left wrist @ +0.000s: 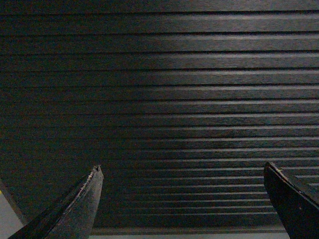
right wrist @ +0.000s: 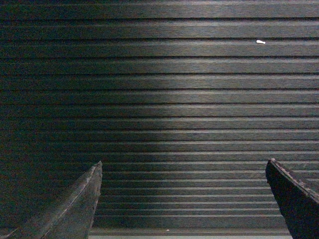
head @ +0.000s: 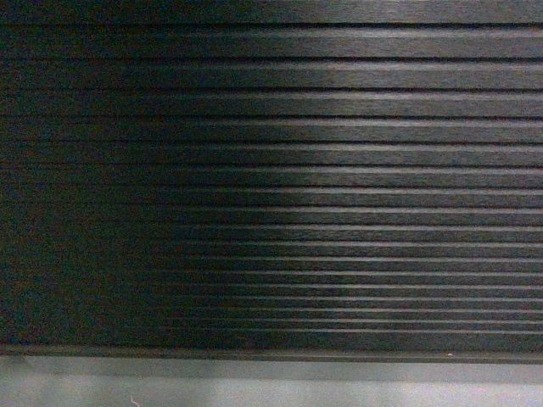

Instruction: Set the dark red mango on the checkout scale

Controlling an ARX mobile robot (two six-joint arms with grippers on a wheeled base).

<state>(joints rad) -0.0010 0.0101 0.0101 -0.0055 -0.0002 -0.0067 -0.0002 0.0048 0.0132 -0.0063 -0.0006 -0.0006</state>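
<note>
One checkout (head: 271,170) with a ribbed black front, one grey plinth (head: 271,386), and two grippers.

The checkout's (head: 271,170) ribbed black front stands on a grey plinth (head: 271,386).

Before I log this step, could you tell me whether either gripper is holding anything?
Nothing is held: the left gripper and right gripper both show open, empty jaws facing the checkout.
</note>
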